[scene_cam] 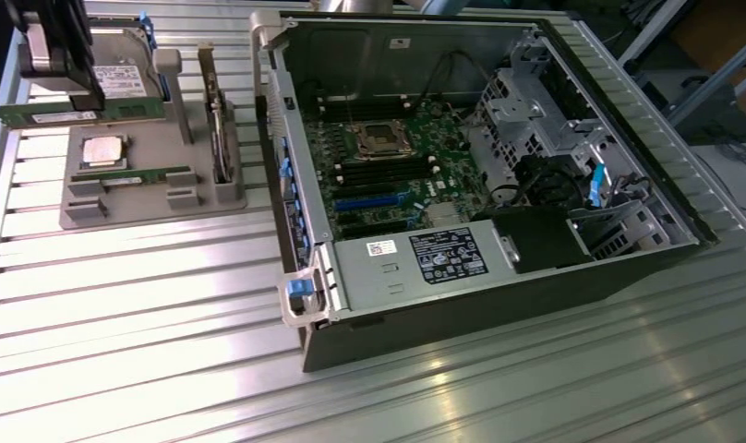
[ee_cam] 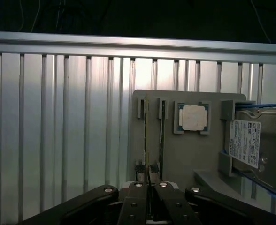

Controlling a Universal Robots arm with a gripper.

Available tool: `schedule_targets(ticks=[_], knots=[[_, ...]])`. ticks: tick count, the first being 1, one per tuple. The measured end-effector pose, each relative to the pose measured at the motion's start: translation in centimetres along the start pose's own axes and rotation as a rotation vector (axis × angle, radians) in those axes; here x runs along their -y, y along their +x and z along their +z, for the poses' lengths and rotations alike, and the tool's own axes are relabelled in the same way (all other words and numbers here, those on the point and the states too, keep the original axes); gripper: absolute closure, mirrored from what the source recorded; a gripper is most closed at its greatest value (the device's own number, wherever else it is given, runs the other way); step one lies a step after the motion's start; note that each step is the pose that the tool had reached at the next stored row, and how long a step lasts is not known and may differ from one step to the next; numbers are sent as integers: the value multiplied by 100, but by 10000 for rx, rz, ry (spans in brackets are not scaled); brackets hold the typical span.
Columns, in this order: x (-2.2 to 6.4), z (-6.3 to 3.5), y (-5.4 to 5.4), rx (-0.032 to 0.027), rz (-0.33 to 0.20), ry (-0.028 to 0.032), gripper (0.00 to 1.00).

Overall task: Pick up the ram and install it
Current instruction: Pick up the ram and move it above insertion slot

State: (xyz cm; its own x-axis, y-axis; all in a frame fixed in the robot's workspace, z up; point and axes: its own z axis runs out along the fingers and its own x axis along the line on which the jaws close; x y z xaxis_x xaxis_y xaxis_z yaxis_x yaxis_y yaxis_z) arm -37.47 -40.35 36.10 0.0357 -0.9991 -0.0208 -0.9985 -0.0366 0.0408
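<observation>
My gripper [scene_cam: 63,100] hangs at the exterior view's far left, over the grey parts tray [scene_cam: 151,208], and is shut on the ram [scene_cam: 102,114]. This long green stick with a white label is held level above the tray. In the wrist view the fingers [ee_cam: 138,197] meet on the ram [ee_cam: 146,140], which shows edge-on as a thin line. A twin stick [scene_cam: 133,174] [ee_cam: 162,136] stays in its slot on the tray. The open computer case [scene_cam: 302,111] lies to the exterior view's right, its black memory slots [scene_cam: 373,172] showing on the green motherboard.
The tray also carries a silver processor chip [scene_cam: 103,149] [ee_cam: 193,117], a hard drive [scene_cam: 122,77] [ee_cam: 253,143] and an upright expansion card [scene_cam: 219,125]. Inside the case are a processor socket [scene_cam: 379,138], a power supply [scene_cam: 428,258] and drive cages [scene_cam: 534,101]. The table is ribbed aluminium [scene_cam: 139,332].
</observation>
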Motion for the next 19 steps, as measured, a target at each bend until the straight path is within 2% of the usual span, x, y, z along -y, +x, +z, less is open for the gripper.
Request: schedule_targets(ticks=[5,15,19], knots=[[-3,-84,-2,0,0,0,88],[-15,-364,-7,0,0,0,88],[-18,-445,-9,1,0,0,88]])
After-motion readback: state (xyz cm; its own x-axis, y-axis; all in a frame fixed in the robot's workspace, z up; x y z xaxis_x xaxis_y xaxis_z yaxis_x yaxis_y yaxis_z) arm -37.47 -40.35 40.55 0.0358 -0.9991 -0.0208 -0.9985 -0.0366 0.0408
